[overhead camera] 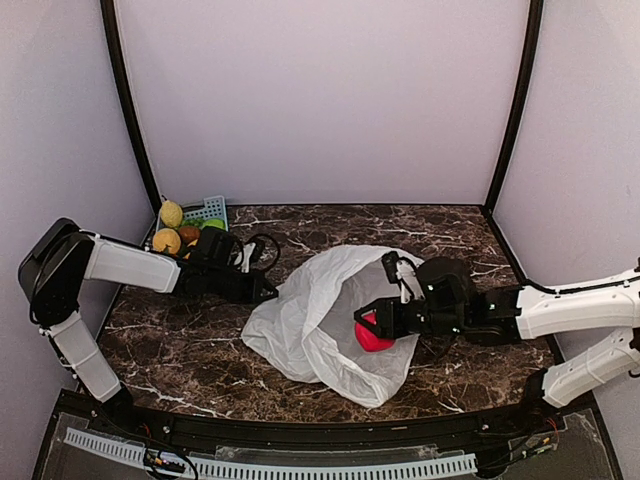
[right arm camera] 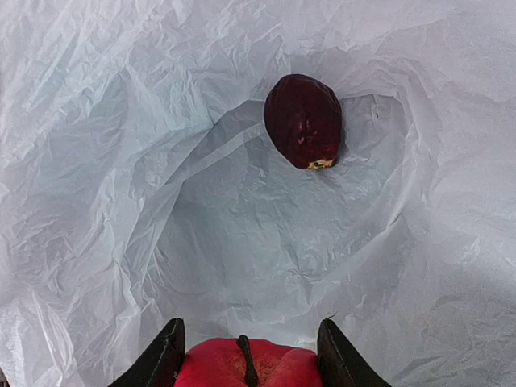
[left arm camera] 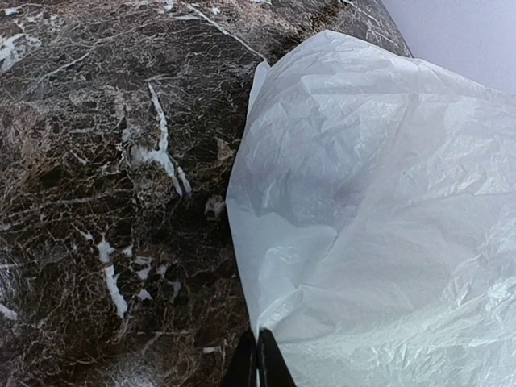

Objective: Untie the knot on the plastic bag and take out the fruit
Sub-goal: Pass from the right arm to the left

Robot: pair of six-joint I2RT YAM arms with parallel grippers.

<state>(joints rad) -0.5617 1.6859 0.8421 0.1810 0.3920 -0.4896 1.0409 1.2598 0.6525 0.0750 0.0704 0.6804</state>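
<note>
The white plastic bag (overhead camera: 320, 300) lies crumpled mid-table with its mouth facing the right arm. My left gripper (left arm camera: 258, 359) is shut on a fold of the bag's (left arm camera: 379, 201) left edge; in the top view that gripper (overhead camera: 268, 292) touches the bag's left side. My right gripper (right arm camera: 248, 355) reaches into the bag and is shut on a red apple (right arm camera: 246, 367), stem up between the fingers. That apple (overhead camera: 372, 337) shows red at the bag's mouth. A dark red fruit (right arm camera: 304, 121) lies deeper inside on the plastic. The knot is out of view.
A small blue-green lattice basket (overhead camera: 212, 208) stands at the back left corner, with yellow fruit (overhead camera: 172, 213) and other fruit in it. Dark marble table (left arm camera: 97, 201) lies bare left of the bag. Grey walls close in the back and sides.
</note>
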